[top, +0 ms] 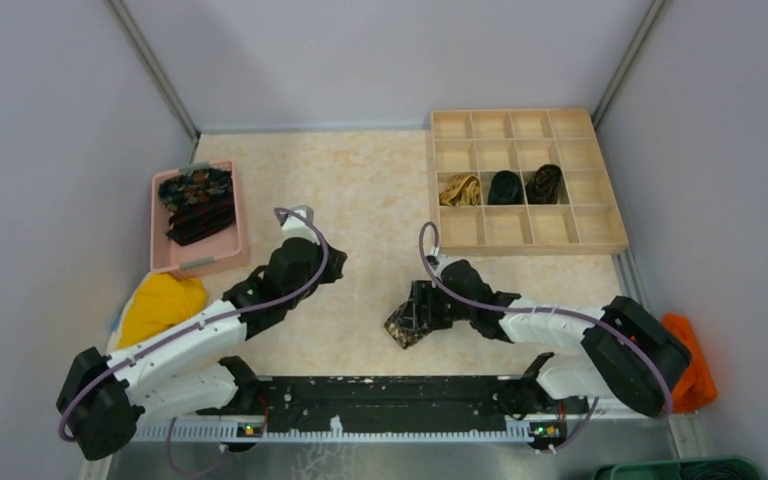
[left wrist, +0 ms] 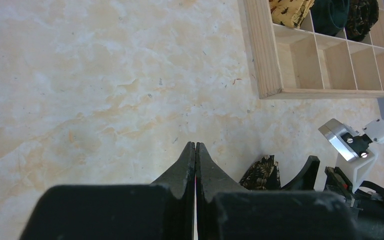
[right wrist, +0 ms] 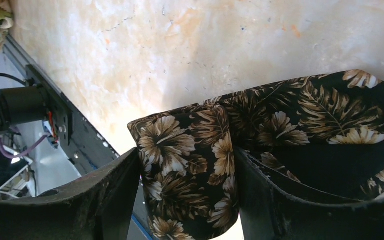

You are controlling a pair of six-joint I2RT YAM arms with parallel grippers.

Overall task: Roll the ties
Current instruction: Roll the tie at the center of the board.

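Note:
A rolled black tie with tan floral print (top: 407,324) sits near the table's front middle, and my right gripper (top: 422,312) is opening around it. In the right wrist view the roll (right wrist: 190,165) fills the gap between the two fingers. It shows small in the left wrist view (left wrist: 261,173). My left gripper (top: 305,218) is shut and empty above bare table; its jaws (left wrist: 195,150) touch. Several dark ties (top: 198,204) lie in a pink tray (top: 200,259) at the left. Three rolled ties sit in the wooden box (top: 523,240): golden-tan (top: 459,189), dark green, dark speckled (top: 544,184).
A yellow cloth (top: 160,304) lies at the left front beside the pink tray. An orange cloth (top: 695,360) lies off the table's right edge behind the right arm. Grey walls close the back and sides. A black rail runs along the near edge.

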